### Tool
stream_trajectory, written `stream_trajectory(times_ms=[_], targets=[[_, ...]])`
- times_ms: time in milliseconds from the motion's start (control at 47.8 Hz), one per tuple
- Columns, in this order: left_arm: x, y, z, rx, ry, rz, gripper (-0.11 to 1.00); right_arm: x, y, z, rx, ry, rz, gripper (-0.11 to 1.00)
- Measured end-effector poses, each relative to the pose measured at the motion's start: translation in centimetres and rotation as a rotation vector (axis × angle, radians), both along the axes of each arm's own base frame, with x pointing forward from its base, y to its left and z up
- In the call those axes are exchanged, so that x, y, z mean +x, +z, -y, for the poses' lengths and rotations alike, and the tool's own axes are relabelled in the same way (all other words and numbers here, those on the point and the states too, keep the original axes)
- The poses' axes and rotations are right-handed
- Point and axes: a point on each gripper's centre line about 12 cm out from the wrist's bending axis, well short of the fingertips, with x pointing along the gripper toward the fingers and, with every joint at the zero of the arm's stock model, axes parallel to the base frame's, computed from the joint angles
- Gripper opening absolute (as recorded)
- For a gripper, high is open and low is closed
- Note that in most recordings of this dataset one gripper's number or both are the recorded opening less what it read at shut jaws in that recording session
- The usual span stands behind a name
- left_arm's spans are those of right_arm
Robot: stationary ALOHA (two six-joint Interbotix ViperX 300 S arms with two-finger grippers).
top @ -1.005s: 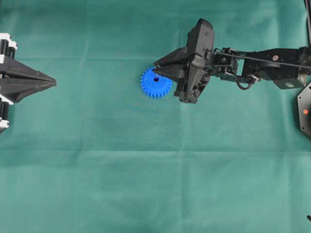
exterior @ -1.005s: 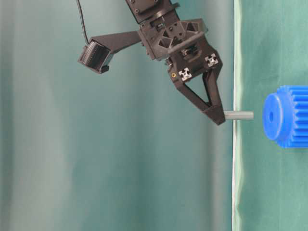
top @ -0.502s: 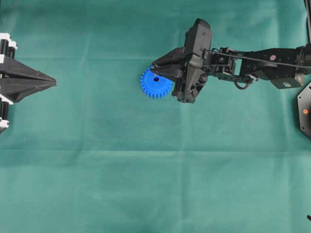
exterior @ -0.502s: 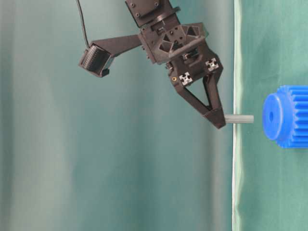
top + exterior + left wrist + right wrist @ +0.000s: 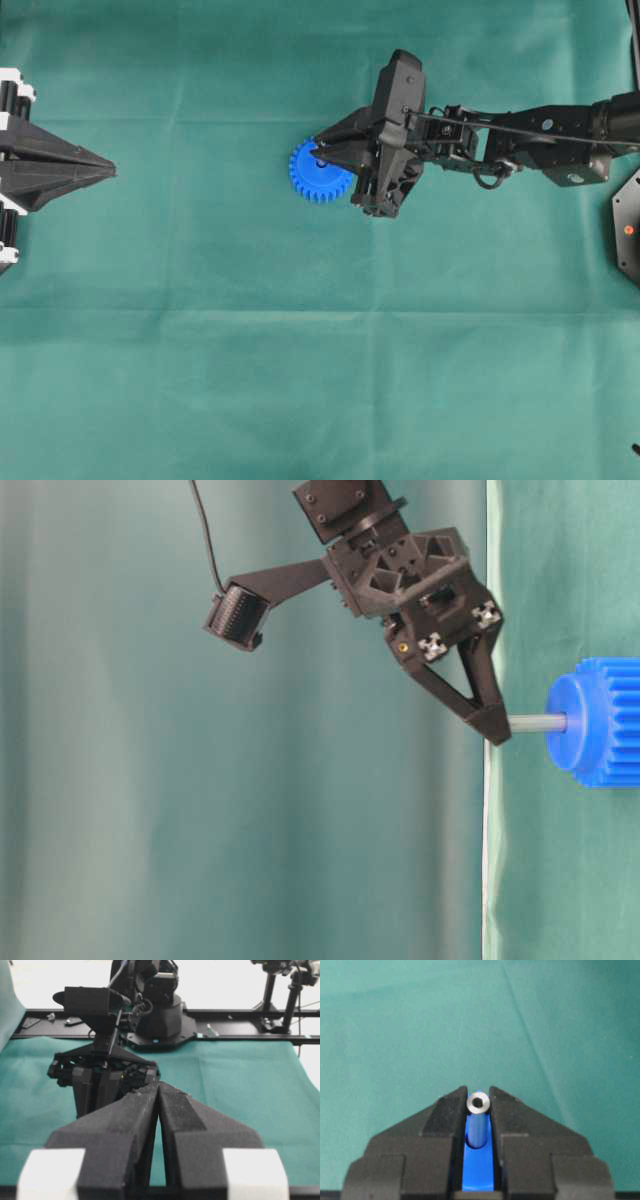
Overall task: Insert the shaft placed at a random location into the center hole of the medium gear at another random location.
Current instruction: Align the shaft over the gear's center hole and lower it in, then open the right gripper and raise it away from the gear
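Shaft and medium gear (image 5: 321,171) meet under the right gripper (image 5: 320,160) in the overhead view; the gear lies flat on the green cloth (image 5: 300,380), and the right arm stretches in from the right edge with its fingertips over the gear's middle. Well away from the gear, at the left edge, the left gripper (image 5: 108,172) points toward it, fingers pressed together.

Table-level view now, turned on its side: the right gripper (image 5: 497,730) tilts toward the gear (image 5: 598,721), pinching the shaft (image 5: 538,722) at one end, the other end touching the gear's hub at the center hole.

Left wrist view: the left gripper's fingers (image 5: 177,1110) are pressed together, with the right arm beyond them.

Right wrist view: the fingers (image 5: 445,1110) pinch the shaft (image 5: 479,1103), seen end-on, blue gear (image 5: 478,1177) below.
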Motion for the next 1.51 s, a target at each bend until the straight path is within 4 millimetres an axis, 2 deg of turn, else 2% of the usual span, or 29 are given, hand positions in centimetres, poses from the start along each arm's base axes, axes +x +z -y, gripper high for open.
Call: stream_trajectory(times_ms=[586, 1382, 1423, 1507], targets=[[0.0, 0.0, 0.0, 0.000, 0.000, 0.003, 0.00, 0.2, -2.8, 0.0, 0.003, -0.001, -0.043, 0.14], [0.0, 0.1, 0.0, 0.000, 0.000, 0.005, 0.00, 0.3, -2.8, 0.0, 0.003, 0.000, -0.043, 0.15], [0.0, 0.1, 0.0, 0.000, 0.000, 0.005, 0.00, 0.2, -2.8, 0.0, 0.003, -0.001, -0.043, 0.18], [0.0, 0.1, 0.0, 0.000, 0.000, 0.003, 0.00, 0.3, -2.7, 0.0, 0.004, -0.002, -0.040, 0.40]])
